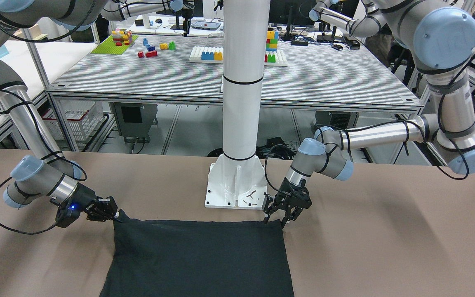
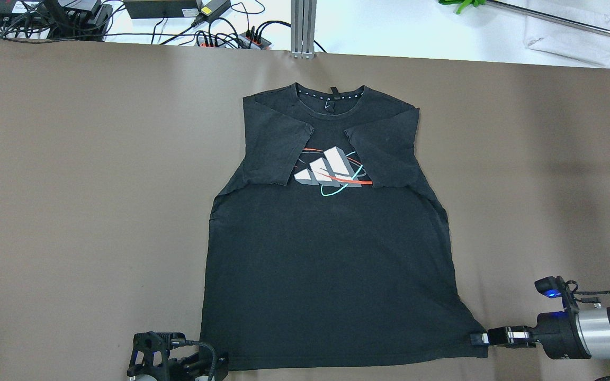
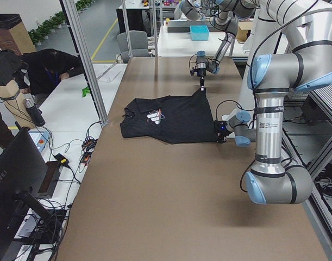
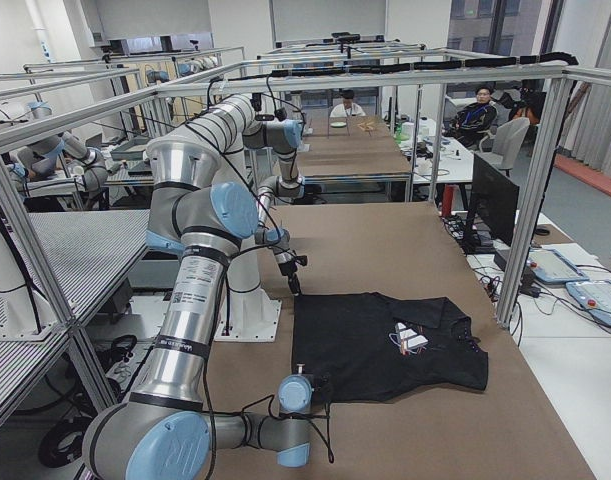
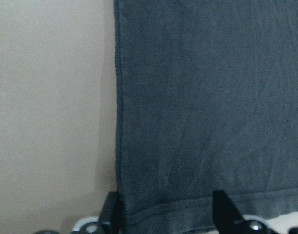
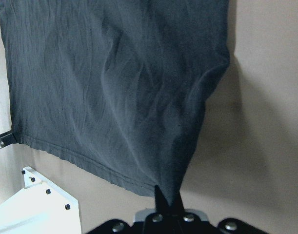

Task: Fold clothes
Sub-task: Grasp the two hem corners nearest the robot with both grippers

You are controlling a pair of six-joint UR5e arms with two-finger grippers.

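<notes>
The right fingers (image 6: 164, 204) are pinched tight on one bottom corner of the dark garment (image 2: 326, 264), and the cloth is drawn up into a little peak where they hold it, with creases running away from the pinch. The left fingers (image 5: 221, 210) stand spread apart at the other bottom corner, one on each side of it. The hem lies between them and is not clamped (from the wrist view I cannot tell whether the tips touch the cloth). Both arms come in low from the robot's side, one at each end of the hem.

The garment lies flat, face up, in the middle of the brown bench (image 2: 72, 185). Its hem is nearest the robot and its collar at the far edge. Both sleeves are folded in across the chest, partly covering the printed logo (image 2: 331, 172). The white pillar (image 1: 241, 103) stands on its base plate just behind the hem, between the two arms.
</notes>
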